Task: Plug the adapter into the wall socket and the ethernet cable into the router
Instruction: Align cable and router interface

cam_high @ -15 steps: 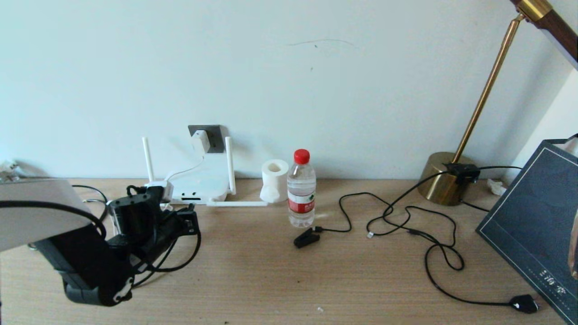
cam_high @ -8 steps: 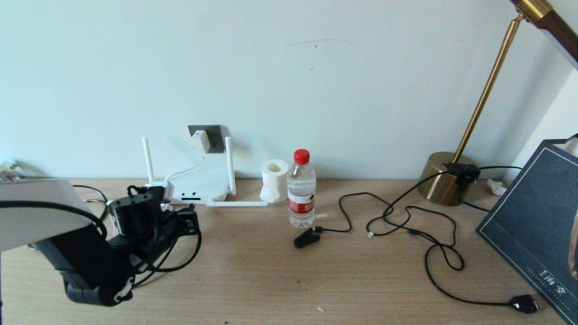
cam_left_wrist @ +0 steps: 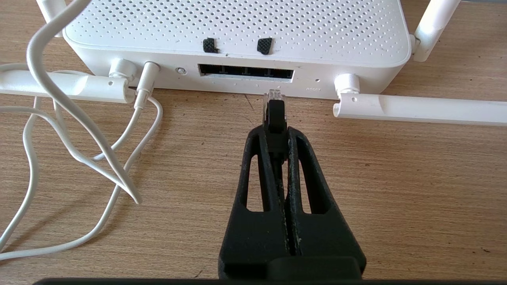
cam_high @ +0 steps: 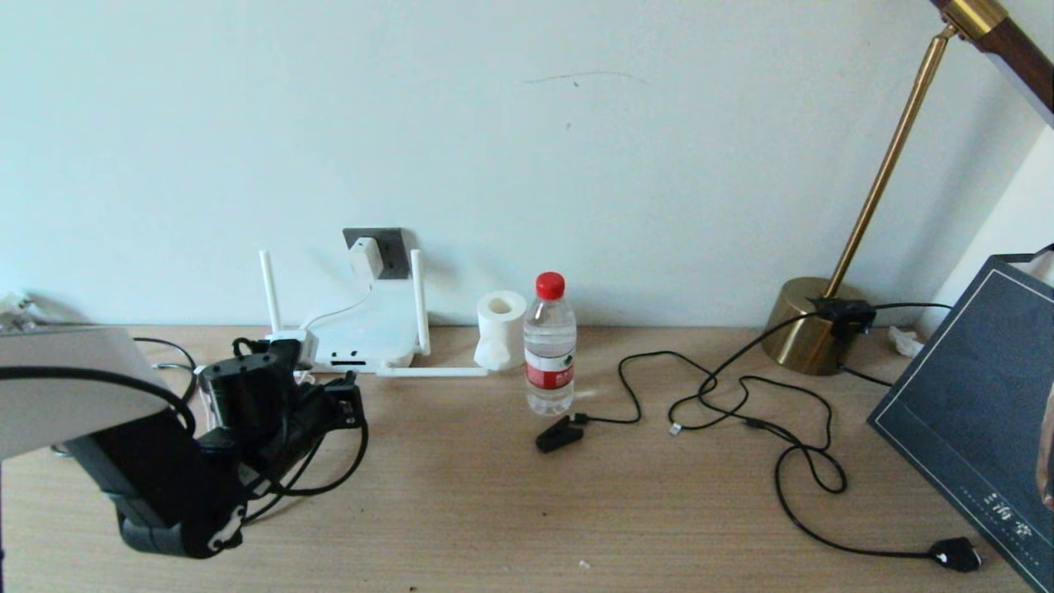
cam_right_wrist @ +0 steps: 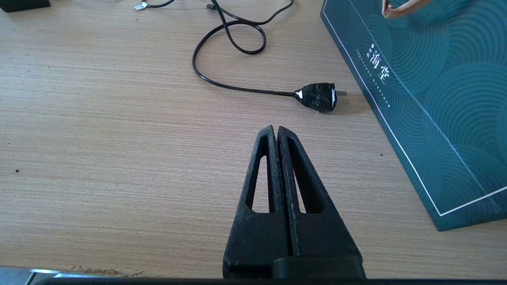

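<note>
Almost nothing altered across the last second in the head view: same pose for the left arm at the near left of the bench [cam_left_wrist: 396,178], same distance to the router [cam_high: 366,333], at most a hair's drift. Seen from the left wrist, left fingers [cam_left_wrist: 255,146] pressed together on the black boot of the ethernet cable [cam_left_wrist: 274,107], clear tip pointing at the router's rear edge. Tip just short of the casing, sitting below the dark port row [cam_left_wrist: 245,72] and toward its right end, so not yet entered. Judging by that, a pause for alignment rather than an insertion under way: needs a small lift to bring the tip level with the opening, then a straight push. Risk of the tip butting the plastic lip under the ports and twisting in the grip if pushed from this height. Adapter [cam_high: 365,257] already seated in the wall socket [cam_high: 395,247] behind the router, its white cord [cam_left_wrist: 79,150] looping across the bench to the router's back, so that half of the task looks done. Only the cable step left. Right fingers [cam_right_wrist: 265,144] closed on nothing, held idle above bare wood at the right side, near a loose black plug [cam_right_wrist: 317,97] and a dark green box [cam_right_wrist: 435,99], well apart from the work.
</note>
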